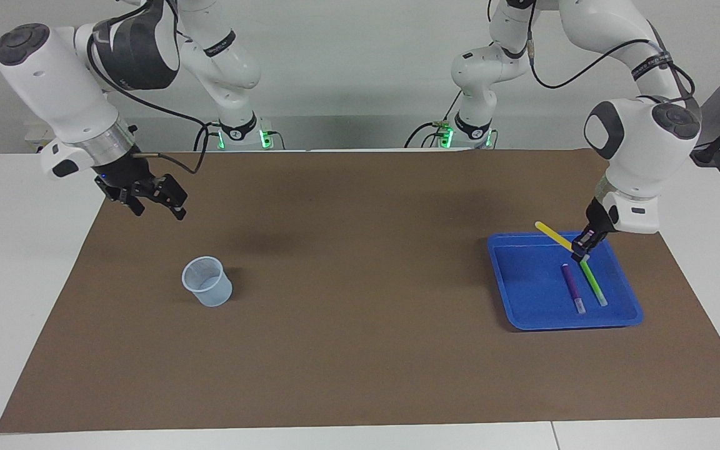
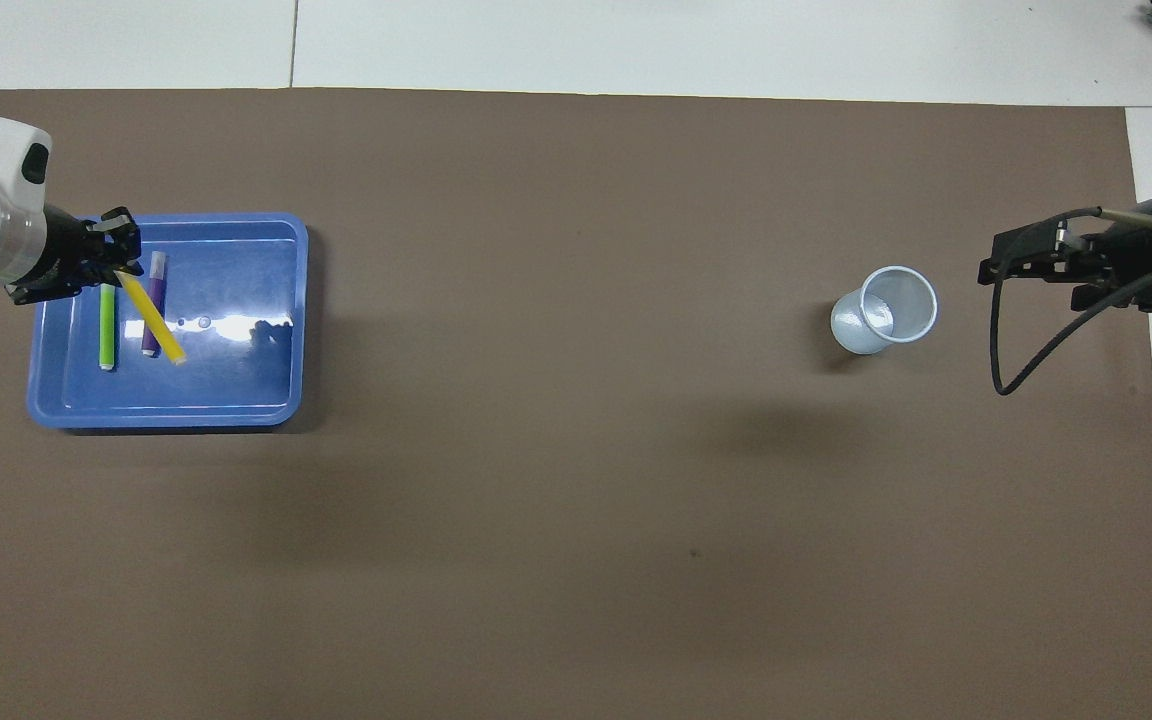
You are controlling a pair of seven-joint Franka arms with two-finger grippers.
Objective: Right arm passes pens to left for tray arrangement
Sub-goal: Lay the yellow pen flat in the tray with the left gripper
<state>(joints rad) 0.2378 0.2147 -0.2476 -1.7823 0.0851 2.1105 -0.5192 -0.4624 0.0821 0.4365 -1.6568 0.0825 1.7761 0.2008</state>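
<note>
The left gripper (image 1: 581, 249) hangs over the tray (image 1: 522, 300), at the edge nearest the left arm's end of the table, its fingers closed on one end of the yellow pen (image 1: 554, 235). That pen is tilted and lifted clear of the tray floor; in the overhead view it runs from the gripper down toward five o'clock, crossing over the purple pen. In the facing view its free end points toward ten o'clock, up past the tray's rim.

Under it, the green pen (image 2: 107, 327) and the purple pen (image 2: 153, 305) lie flat on the tray floor, side by side and roughly parallel, apart from each other. The green one is closer to the gripper's edge of the tray; both run along the twelve-to-six line of the overhead view.

The blue tray sits on the brown mat (image 1: 360, 350) toward the left arm's end of the table.

The right gripper (image 1: 150, 200) waits in the air over the mat's other end, its fingers spread and holding nothing. A translucent cup (image 1: 207, 281) stands upright on the mat, at about four o'clock from this gripper in the facing view
</note>
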